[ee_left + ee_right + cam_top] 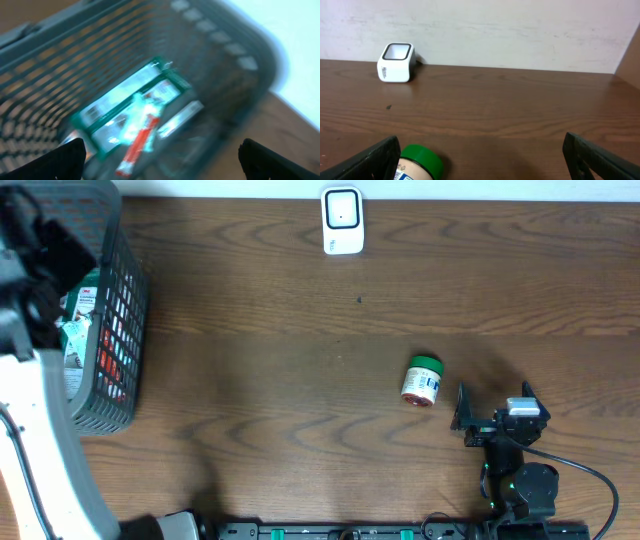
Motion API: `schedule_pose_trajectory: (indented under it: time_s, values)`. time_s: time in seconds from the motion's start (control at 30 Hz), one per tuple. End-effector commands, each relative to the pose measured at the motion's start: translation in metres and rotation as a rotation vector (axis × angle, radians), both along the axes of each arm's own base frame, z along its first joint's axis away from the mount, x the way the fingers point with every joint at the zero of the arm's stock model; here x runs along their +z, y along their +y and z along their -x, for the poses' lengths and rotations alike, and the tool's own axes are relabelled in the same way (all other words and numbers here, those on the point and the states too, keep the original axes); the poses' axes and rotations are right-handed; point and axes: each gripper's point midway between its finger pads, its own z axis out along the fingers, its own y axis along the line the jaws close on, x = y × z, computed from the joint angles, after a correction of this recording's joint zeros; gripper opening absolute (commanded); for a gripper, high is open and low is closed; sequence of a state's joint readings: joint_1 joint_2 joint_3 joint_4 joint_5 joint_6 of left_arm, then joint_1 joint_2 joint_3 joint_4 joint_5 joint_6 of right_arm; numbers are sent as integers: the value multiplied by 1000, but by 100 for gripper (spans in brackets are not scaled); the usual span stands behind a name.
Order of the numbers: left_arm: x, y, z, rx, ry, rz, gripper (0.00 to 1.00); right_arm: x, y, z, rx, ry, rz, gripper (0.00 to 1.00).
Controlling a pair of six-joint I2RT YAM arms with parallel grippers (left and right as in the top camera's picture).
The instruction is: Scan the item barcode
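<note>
A small jar with a green lid and a white label (422, 381) is seen lying on its side on the brown wooden table (250, 330). It is placed just left of the right gripper (493, 405) and slightly ahead of it, outside the jaws, which are spread wide and hold nothing. Its long axis runs roughly away from the robot, lid towards the white box-shaped scanner (342, 220) at the far edge. The left gripper (160, 150), likewise released and empty, is held over the dark grey plastic basket (125, 290) of packets (135, 110), well apart from the jar. The right arm is judged the nearer.
</note>
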State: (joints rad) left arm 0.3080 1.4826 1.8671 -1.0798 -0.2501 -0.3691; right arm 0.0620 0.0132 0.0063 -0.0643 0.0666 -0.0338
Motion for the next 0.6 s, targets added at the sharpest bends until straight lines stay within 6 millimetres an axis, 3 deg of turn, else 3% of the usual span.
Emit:
schedule_pose_trajectory:
  time_s: [0.0,0.1,0.3,0.57]
  values:
    - [-34,32,2,101,92,47,98,-1,1,0,3,5,6,99]
    - [-66,56,0,148,177,89,98,-1,1,0,3,5,6,99]
    - [-127,75,-13,23,341,172,98,-1,1,0,3,5,6,99]
    - [-203,84,-25,-53,502,273,98,-1,1,0,3,5,6,99]
